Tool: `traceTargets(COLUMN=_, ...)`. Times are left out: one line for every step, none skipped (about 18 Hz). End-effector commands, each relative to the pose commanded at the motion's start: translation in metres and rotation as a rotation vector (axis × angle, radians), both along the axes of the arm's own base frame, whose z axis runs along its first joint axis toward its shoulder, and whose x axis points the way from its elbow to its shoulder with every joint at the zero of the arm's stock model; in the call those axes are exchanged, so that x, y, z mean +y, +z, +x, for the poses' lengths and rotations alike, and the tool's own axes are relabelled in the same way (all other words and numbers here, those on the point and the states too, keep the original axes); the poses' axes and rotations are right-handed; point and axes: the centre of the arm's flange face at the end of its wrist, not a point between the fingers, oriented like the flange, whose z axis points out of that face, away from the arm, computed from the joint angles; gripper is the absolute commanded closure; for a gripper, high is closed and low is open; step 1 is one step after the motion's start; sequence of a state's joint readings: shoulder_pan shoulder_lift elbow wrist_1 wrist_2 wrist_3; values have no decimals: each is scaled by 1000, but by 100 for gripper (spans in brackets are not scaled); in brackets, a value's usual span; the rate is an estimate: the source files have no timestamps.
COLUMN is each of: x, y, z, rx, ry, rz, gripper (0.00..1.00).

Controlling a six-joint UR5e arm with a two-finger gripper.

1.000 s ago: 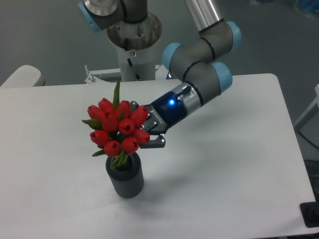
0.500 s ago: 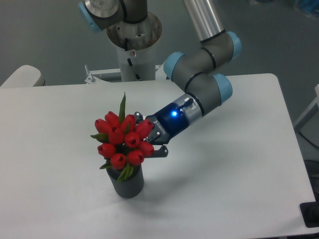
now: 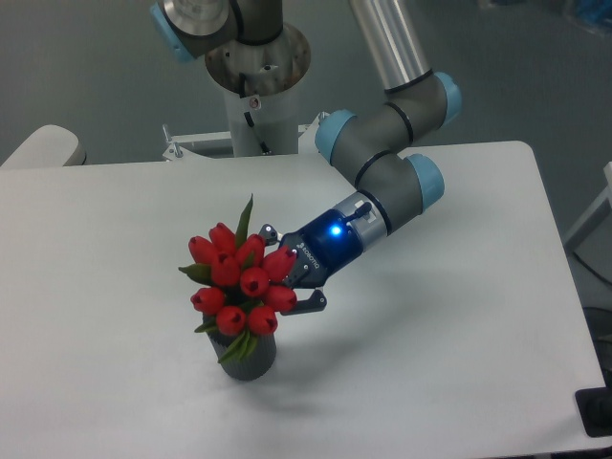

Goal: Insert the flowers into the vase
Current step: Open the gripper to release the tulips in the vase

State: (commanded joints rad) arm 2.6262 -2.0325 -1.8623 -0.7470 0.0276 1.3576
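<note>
No writing reads clearly; the gripper point(image 3: 285, 271), jaws partly open at the flowers point(image 3: 241, 283), lowers them into the vase point(image 3: 251, 356).

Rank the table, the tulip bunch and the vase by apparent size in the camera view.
1. table
2. flowers
3. vase, mostly hidden behind the flowers, so its full size is uncertain.
</note>
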Motion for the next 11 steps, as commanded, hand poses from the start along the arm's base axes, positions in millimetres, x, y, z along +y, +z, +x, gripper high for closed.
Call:
traceTargets(x=-1, y=-1, z=-2, rx=0, ry=3, rz=-3, gripper=0)
traceTargets(x=-2, y=-3, z=-3, rx=3, ry=7, rz=-12, gripper=0)
traceTargets(x=-2, y=-5, z=-4, rx=7, ry=8, rz=-22, gripper=0)
traceTargets(x=-5, y=-6, z=-7, rx=16, ry=15, rz=-31, gripper=0)
traceTargets(x=-7, y=-8, z=-10, rx=20, ry=21, rz=-40, gripper=0)
traceTargets(x=-8, y=-9, z=-11, rx=28, ry=24, rz=-39, gripper=0)
traceTargets(x=-9, y=-9, z=-11, rx=40, ry=25, rz=-32, gripper=0)
traceTargets(x=-10, y=-11, z=-10, rx=46, ry=24, rz=-29, gripper=0)
traceTargets(x=-10, y=-13, z=-10, rx=48, ry=24, rz=-28, gripper=0)
traceTargets(x=-10, y=-14, z=-9, rx=48, ry=23, rz=-28, gripper=0)
traceTargets(x=-10, y=-13, z=-10, rx=50, ry=24, rz=-27, gripper=0)
